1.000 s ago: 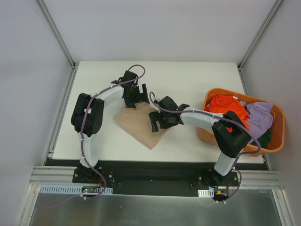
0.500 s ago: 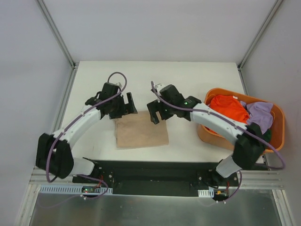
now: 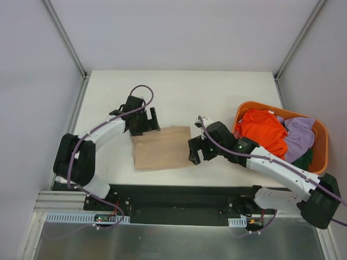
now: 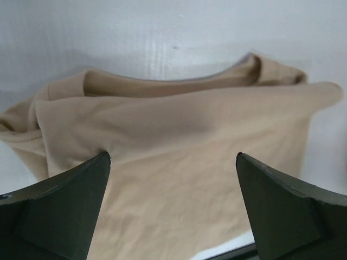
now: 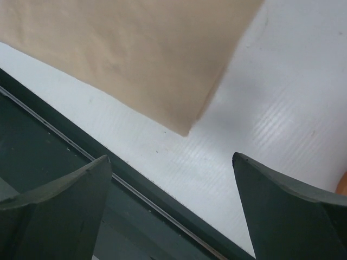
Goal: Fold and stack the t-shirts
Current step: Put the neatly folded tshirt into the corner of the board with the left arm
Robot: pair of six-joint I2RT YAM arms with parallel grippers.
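A tan t-shirt (image 3: 162,147) lies folded into a flat rectangle near the table's front edge. It also shows in the left wrist view (image 4: 173,162) and its corner in the right wrist view (image 5: 135,54). My left gripper (image 3: 145,122) is open and empty just behind the shirt's far left corner. My right gripper (image 3: 195,151) is open and empty beside the shirt's near right corner. Orange (image 3: 265,130), lavender (image 3: 299,135) and dark green (image 3: 305,158) t-shirts lie bunched in the basket.
An orange plastic basket (image 3: 320,168) stands at the table's right edge. The white table (image 3: 217,97) ends in a dark front rail (image 5: 65,162) just below the right gripper. Grey walls enclose the back and sides.
The right gripper moved from behind the shirt's far right corner toward the near right corner. The left arm pulled in; its gripper stayed near the far left corner. The shirt lies as before.
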